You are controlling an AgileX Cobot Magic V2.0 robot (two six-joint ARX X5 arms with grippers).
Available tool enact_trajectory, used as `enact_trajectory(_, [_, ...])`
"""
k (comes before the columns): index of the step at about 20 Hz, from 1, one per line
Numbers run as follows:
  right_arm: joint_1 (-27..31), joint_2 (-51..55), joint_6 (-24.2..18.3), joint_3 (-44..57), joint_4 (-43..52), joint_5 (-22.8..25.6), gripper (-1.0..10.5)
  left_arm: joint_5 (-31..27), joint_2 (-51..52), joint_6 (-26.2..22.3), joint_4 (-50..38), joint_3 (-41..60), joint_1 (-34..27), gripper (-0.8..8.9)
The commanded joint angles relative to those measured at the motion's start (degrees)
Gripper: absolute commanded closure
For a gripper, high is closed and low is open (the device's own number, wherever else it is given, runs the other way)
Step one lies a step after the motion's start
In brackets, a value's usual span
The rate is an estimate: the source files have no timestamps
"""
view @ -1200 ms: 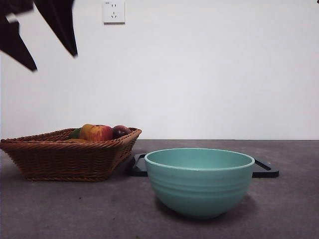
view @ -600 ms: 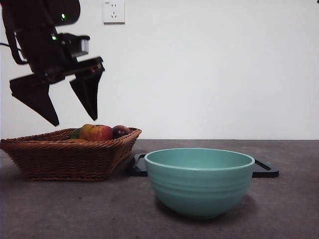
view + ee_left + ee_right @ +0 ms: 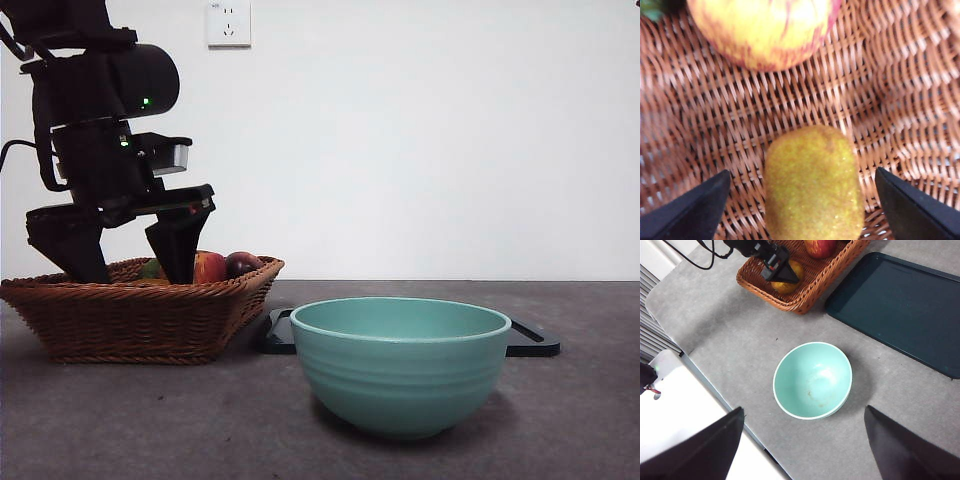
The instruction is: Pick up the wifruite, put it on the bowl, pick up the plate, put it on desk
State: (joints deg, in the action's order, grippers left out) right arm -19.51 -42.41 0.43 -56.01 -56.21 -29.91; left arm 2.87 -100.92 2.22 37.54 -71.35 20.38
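wifruite [image 3: 812, 185] cut off at the frame edge, apple [image 3: 762, 27] likewise, both blurred

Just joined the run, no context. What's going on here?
The left gripper is down in the wicker basket, jaws open on either side of the kiwifruit, not closed on it. An apple lies just beyond the kiwifruit. The teal bowl sits empty on the desk, beside a dark tray. The right gripper waits high above, jaws open.

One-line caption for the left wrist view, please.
Open left gripper straddling the kiwifruit on the wicker basket floor, apple beyond.
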Motion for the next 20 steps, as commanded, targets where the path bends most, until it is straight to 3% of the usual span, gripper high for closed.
enact_trajectory(1, [-0.3,-0.2,0.4,-1.0,0.5,0.0,5.6,-0.2,-1.6,-0.5,0.1,-1.3,0.6,4.15])
enact_trajectory(5, [-0.3,-0.2,0.4,-1.0,0.5,0.0,5.6,-0.1,-1.6,-0.5,0.5,-1.3,0.8,5.47])
enact_trajectory(10, [-0.3,-0.2,0.4,-1.0,0.5,0.0,5.6,-0.1,-0.4,-0.2,2.3,-1.3,1.4,5.74])
enact_trajectory(16, [-0.3,-0.2,0.4,-1.0,0.5,0.0,5.6,0.4,9.8,-0.2,3.4,-1.3,4.6,5.73])
enact_trajectory(20, [-0.3,-0.2,0.4,-1.0,0.5,0.0,5.6,5.7,18.3,0.1,3.7,-1.3,9.7,5.73])
